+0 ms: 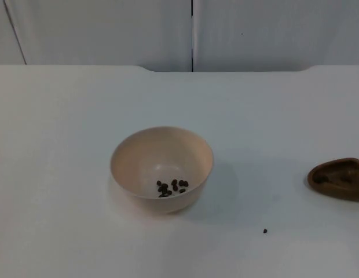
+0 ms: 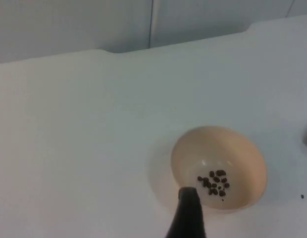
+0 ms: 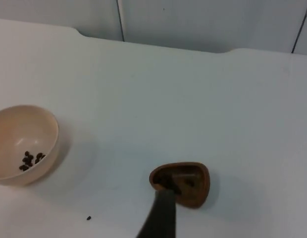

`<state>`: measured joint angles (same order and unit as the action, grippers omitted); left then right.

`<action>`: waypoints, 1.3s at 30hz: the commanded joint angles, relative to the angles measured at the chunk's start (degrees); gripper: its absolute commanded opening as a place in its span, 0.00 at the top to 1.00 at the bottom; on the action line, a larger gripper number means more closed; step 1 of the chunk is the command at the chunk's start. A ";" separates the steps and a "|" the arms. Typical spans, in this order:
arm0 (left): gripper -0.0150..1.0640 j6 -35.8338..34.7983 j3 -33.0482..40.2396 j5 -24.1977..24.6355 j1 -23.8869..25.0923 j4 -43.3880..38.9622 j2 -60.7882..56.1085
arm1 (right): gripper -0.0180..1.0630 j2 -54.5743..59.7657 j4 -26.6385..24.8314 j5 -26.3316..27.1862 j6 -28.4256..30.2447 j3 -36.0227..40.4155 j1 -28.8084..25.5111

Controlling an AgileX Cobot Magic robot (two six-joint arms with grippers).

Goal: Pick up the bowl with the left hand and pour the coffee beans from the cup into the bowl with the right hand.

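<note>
A cream bowl (image 1: pixel 162 165) stands on the white table near the middle, with a small cluster of coffee beans (image 1: pixel 171 187) lying in its bottom. A brown, rounded-triangle cup (image 1: pixel 339 178) rests on the table at the far right edge of the top view, its dark inside facing up. My left gripper (image 2: pixel 189 214) hangs high above the table, well away from the bowl (image 2: pixel 219 166). My right gripper (image 3: pixel 162 213) hovers high above the table, well away from the cup (image 3: pixel 183 183). Neither gripper holds anything that I can see.
One stray bean (image 1: pixel 264 230) lies on the table between bowl and cup, toward the front; the right wrist view has it too (image 3: pixel 88 217). The grey partition wall (image 1: pixel 191 32) closes the far side of the table.
</note>
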<state>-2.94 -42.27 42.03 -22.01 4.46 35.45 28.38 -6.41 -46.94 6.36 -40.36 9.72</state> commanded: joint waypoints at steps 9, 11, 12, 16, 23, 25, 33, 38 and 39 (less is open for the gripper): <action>0.39 1.40 3.16 7.88 0.07 0.41 -9.46 | 0.30 -12.23 -2.83 -3.85 0.58 5.07 0.15; 0.39 1.87 3.16 8.58 0.07 0.41 -10.60 | 0.30 -13.45 -2.83 -4.14 0.58 5.51 0.15; 0.39 2.58 3.16 9.38 0.07 0.41 -11.59 | 0.30 -14.86 -2.83 -4.62 0.58 6.14 0.15; 0.39 2.94 3.16 12.76 0.07 0.41 -15.93 | 0.30 -19.77 -2.83 -5.73 0.58 7.24 0.15; 0.39 4.47 4.04 16.01 0.07 0.52 -20.14 | 0.30 -24.07 -2.83 -9.55 1.05 7.39 0.15; 0.39 4.81 6.14 16.18 0.07 0.66 -21.83 | 0.30 -25.22 -2.83 -11.42 2.31 7.39 0.15; 0.39 4.81 12.55 16.82 0.07 0.53 -28.40 | 0.30 -28.38 -2.71 -14.14 3.77 7.39 0.15; 0.39 4.81 12.64 17.64 0.07 -0.64 -32.10 | 0.30 -28.38 -2.58 -15.29 5.08 7.63 0.15; 0.39 4.81 12.64 17.76 0.07 -0.98 -33.06 | 0.30 -28.38 -2.58 -15.29 5.08 7.91 0.15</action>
<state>1.68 -29.82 59.52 -22.01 4.08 2.92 0.22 -8.97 -61.90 10.66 -32.80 9.72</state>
